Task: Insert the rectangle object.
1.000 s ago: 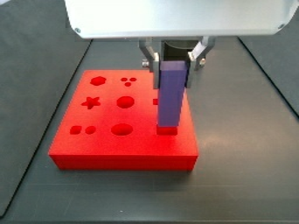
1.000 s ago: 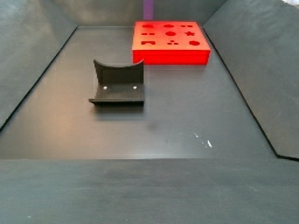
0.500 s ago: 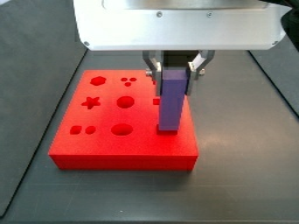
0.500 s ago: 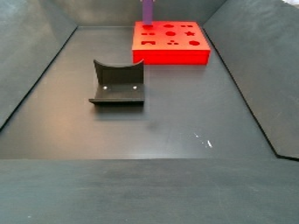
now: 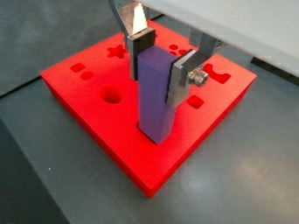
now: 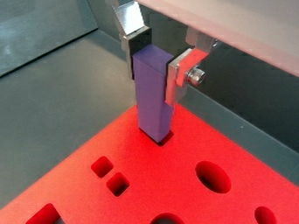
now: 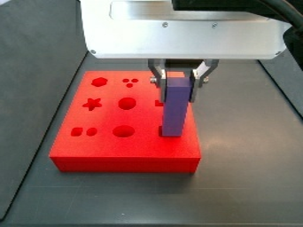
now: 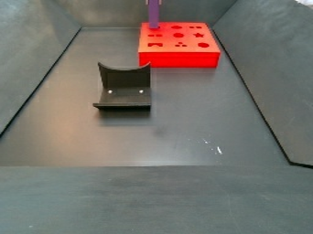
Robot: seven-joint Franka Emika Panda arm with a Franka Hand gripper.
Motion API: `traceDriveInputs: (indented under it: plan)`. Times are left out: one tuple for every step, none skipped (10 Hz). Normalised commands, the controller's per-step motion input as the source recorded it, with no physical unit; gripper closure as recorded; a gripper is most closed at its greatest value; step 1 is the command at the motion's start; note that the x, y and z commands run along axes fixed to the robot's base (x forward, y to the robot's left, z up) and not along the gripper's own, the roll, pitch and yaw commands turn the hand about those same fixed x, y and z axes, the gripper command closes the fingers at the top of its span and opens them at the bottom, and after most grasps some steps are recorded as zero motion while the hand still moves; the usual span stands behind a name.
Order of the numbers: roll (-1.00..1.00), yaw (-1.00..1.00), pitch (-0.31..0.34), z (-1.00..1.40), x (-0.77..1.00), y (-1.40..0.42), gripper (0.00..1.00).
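Note:
The rectangle object (image 5: pixel 155 98) is a tall purple-blue block, standing upright with its lower end in a hole near one edge of the red board (image 5: pixel 111 122). It shows in both wrist views (image 6: pixel 152 94) and both side views (image 7: pixel 175 106) (image 8: pixel 154 11). My gripper (image 5: pixel 162 54) is shut on its upper end, one silver finger (image 5: pixel 187 75) on each side; it also shows in a wrist view (image 6: pixel 159 54) and a side view (image 7: pixel 178 69). The red board (image 7: pixel 119 146) has several shaped holes: circles, a star, squares.
A dark grey curved holder (image 8: pixel 123 88) stands on the dark floor (image 8: pixel 171 128) well away from the red board (image 8: pixel 178 57). Sloping dark walls rise on either side of the floor.
The gripper and the block have come down: the block stands lower on the board and less of it shows above the board than a second ago.

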Motion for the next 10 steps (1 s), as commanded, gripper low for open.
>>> traceDriveInputs:
  plan:
    - [0.14,0.0,0.031,-0.2,0.01,0.0,1.0]
    - [0.09,-0.03,0.02,-0.17,-0.02,0.0,1.0]
    - [0.03,-0.01,0.0,-0.06,-0.05,0.0,1.0]
    - [0.02,0.0,0.0,-0.02,0.0,-0.09,1.0]
    - [0.02,0.0,0.0,-0.01,0.0,-0.11,1.0]
    - [0.01,0.0,0.0,-0.01,0.0,-0.09,1.0]
    - [0.01,0.0,0.0,-0.03,0.0,-0.09,1.0]
    - [0.0,0.0,0.0,-0.06,-0.01,0.0,1.0]
    - [0.0,-0.01,0.0,-0.07,-0.04,0.0,1.0]
    - [0.0,0.0,0.0,-0.06,0.0,0.0,1.0]
